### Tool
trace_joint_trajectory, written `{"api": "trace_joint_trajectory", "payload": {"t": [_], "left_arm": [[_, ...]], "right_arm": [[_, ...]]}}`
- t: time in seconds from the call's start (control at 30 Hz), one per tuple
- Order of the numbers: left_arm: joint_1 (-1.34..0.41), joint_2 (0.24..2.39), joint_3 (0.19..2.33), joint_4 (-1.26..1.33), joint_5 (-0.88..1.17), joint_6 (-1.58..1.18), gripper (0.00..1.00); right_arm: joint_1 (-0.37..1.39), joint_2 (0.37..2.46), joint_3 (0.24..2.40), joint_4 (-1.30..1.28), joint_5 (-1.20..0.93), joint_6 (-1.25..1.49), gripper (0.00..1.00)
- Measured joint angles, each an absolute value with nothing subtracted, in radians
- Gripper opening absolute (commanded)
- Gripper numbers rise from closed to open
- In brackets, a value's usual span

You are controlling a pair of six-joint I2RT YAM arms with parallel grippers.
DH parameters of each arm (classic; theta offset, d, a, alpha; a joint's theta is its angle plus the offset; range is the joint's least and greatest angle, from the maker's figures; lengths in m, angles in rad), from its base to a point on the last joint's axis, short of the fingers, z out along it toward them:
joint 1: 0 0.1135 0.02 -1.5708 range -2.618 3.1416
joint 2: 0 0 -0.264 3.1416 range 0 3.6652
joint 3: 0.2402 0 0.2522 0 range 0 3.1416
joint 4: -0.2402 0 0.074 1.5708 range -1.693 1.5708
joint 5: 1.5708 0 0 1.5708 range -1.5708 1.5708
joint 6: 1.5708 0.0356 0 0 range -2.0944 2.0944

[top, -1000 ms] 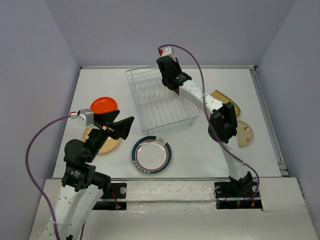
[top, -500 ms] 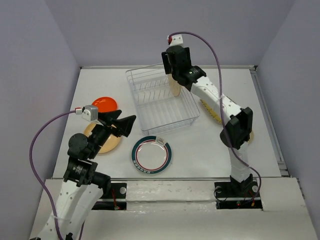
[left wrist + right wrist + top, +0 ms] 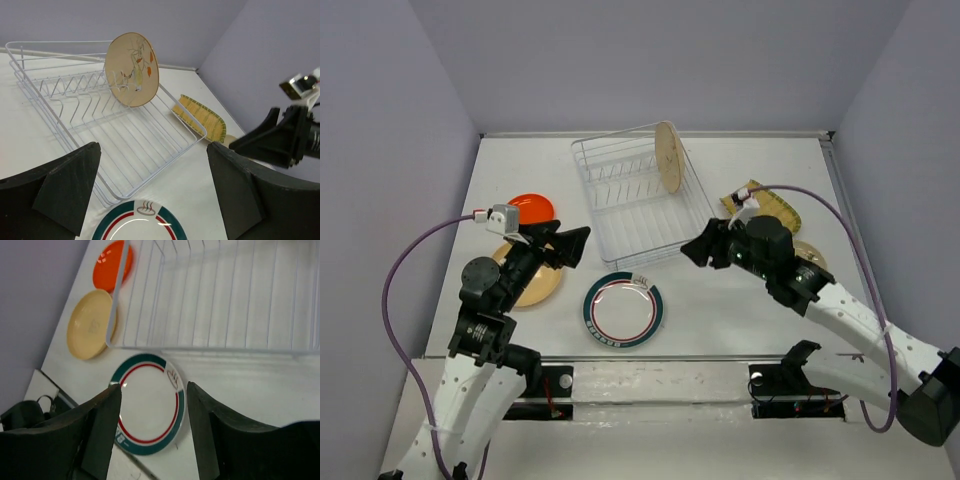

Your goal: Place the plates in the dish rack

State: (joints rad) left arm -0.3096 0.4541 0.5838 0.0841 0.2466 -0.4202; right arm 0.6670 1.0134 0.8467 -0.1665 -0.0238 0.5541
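The right gripper (image 3: 698, 246) has its jaws partly apart with nothing between them. It is tilted down toward the white plate with the teal rim (image 3: 148, 412), which lies flat on the table just below and ahead of its fingertips. Beyond that plate runs the near rim of the dish rack (image 3: 115, 310). Off to this gripper's left, the tan plate (image 3: 91, 330) and the orange-red plate (image 3: 112, 264) lie flat beside the rack. The left gripper (image 3: 570, 245) is spread wide and empty above the tan plate, facing the rack. There the cream floral plate (image 3: 132, 69) stands on edge among the prongs toward the far end. The yellow-green striped plate (image 3: 200, 117) lies past the rack's right side.

The plates look rigid and glossy, so they are probably slick and liable to chip. Lying flat, the teal-rimmed one offers only its raised lip. The likely hold is one finger under the nearest edge and one on top, pinched firmly.
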Motion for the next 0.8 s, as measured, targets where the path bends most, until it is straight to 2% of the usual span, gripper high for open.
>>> {"api": "trace_joint_trajectory", "payload": {"t": [0.07,0.13,0.3,0.47,0.53,0.73,0.8], "left_arm": [[-0.304,0.456,0.584,0.08,0.247,-0.42,0.99],[-0.295,0.456,0.584,0.076,0.246,-0.42,0.99],[-0.279,0.456,0.584,0.076,0.241,-0.42,0.99],[-0.279,0.456,0.584,0.076,0.247,-0.419,0.99],[-0.279,0.456,0.584,0.076,0.251,-0.418,0.99],[-0.275,0.456,0.584,0.076,0.262,-0.409,0.99],[-0.273,0.456,0.584,0.076,0.263,-0.407,0.99]], "right_arm": [[0.67,0.936,0.707,-0.144,-0.075,0.634,0.54],[0.671,0.916,0.601,-0.118,-0.113,0.696,0.54],[0.677,0.933,0.393,0.01,-0.19,0.825,0.65],[0.687,1.036,0.285,0.19,-0.24,0.925,0.67],[0.715,1.153,0.272,0.308,-0.249,0.962,0.67],[0.813,1.441,0.287,0.626,-0.281,1.056,0.61],[0.837,1.53,0.302,0.73,-0.29,1.086,0.5]]}}
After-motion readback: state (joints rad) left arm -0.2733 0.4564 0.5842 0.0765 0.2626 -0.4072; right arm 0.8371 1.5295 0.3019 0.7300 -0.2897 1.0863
